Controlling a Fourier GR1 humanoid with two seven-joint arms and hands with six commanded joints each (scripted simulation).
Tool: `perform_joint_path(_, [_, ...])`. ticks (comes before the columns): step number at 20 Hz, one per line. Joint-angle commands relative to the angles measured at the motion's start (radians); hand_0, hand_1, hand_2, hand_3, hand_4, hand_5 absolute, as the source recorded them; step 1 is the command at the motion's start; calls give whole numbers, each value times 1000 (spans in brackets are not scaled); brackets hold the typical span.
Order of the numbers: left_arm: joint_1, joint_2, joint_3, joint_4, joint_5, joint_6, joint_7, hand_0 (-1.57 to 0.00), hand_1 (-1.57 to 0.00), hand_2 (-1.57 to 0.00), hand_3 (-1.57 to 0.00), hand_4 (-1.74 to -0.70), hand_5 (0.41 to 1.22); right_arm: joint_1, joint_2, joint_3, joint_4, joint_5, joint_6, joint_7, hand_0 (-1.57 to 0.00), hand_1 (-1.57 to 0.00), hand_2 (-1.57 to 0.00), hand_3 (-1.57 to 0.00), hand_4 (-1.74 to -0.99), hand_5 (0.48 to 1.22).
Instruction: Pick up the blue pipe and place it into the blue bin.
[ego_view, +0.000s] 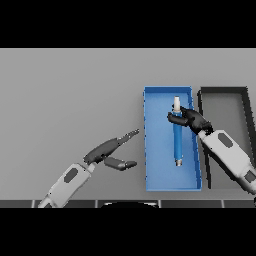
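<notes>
**Blue pipe over blue bin, release still to come**

Blue on blue is what you have here: the blue pipe lies lengthwise within the outline of the blue bin, its white tip pointing to the far end. Your right hand is curled round the pipe near that upper end, thumb and fingers grasping it. From this view you cannot tell whether the pipe already rests on the bin floor or hangs just above it.

By my judgement the pick-up and the carry are done. What is left is to settle the pipe, loosen the fingers and draw the right arm back clear of the bin wall.

Your left hand hovers over the grey tabletop just left of the bin, fingers stretched out and relaxed, holding nothing.

A dark bin stands just beside the blue one on the right; it plays no part.

No brand, label or writing can be read on anything
</notes>
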Motion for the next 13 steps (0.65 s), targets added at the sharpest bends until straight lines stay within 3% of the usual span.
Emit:
perform_joint_path(1, [7, 7, 0, 7, -3, -4, -4, 1, 1, 1, 1, -831, 471, 3, -2, -1, -1, 1, 1, -9, -123, -94, -91, -55, -1189, 880])
perform_joint_path(6, [-4, 2, 3, 5, -2, 2, 13, 1, 1, 1, 1, -828, 472, -2, 2, 11, -7, 24, -28, -4, -40, -30, -29, -17, -1182, 795])
perform_joint_path(13, [-8, 21, 14, 2, 3, -5, 4, 1, 1, 1, 1, -826, 474, 12, 8, 21, -14, 34, -27, -28, -20, -15, -14, -8, -1186, 769])
